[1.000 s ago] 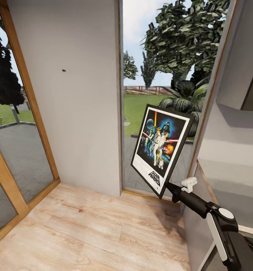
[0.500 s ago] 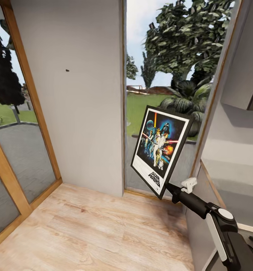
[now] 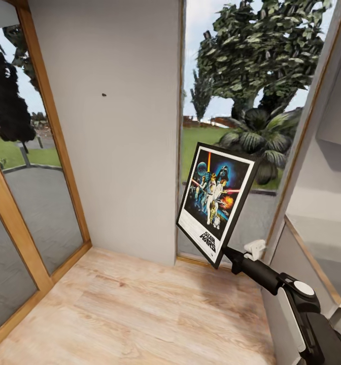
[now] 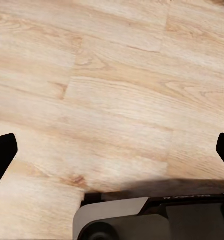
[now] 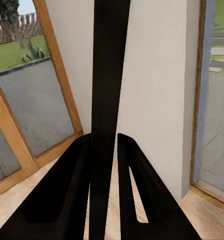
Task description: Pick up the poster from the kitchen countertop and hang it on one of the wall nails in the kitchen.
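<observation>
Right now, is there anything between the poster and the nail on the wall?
Nothing visible stands between them. The poster is held in the right gripper, tilted, in front of the window. The nail sits higher on the bare grey wall.

A plain pale grey wall (image 3: pixel 120 126) is flanked by wood-framed glass panels (image 3: pixel 33 192). Light wooden floorboards (image 3: pixel 130 314) are laid below, and trees (image 3: pixel 262 56) and lawn are seen outside in daylight.
</observation>
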`<state>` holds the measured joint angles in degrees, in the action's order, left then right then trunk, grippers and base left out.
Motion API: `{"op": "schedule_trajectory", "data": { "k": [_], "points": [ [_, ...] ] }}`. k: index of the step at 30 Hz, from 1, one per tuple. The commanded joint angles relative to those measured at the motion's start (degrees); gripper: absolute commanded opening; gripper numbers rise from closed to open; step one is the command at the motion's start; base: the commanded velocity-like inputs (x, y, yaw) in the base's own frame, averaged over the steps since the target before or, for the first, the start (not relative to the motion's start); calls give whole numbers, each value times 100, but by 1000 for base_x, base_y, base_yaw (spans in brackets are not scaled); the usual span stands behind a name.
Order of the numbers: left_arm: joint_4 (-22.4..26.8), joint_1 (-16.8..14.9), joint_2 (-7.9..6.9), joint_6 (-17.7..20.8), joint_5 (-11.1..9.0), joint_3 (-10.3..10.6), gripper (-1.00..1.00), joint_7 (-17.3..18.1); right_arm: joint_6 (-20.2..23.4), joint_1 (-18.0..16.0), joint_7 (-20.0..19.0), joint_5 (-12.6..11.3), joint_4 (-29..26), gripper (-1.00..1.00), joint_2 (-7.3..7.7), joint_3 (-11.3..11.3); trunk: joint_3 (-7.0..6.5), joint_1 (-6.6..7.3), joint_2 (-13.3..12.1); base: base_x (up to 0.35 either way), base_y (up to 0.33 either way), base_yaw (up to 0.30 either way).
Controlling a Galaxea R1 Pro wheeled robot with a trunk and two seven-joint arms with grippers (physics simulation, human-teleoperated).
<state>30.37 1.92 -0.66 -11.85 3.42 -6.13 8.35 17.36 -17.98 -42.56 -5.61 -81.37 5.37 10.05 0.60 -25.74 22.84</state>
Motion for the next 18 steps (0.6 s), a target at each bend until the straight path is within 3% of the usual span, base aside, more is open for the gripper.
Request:
{"op": "schedule_trajectory", "data": {
  "k": [1, 18],
  "points": [
    [4, 0, 5, -10, 36, -37, 100, 44, 66, -3, -24, -73, -2, -100, -1, 6, 6, -4, 7, 112, 312, 0],
    [4, -2, 5, -10, 36, -37, 100, 44, 66, -4, -11, -45, -2, -100, -1, 6, 6, -4, 7, 130, 320, 0]
  ]
}}
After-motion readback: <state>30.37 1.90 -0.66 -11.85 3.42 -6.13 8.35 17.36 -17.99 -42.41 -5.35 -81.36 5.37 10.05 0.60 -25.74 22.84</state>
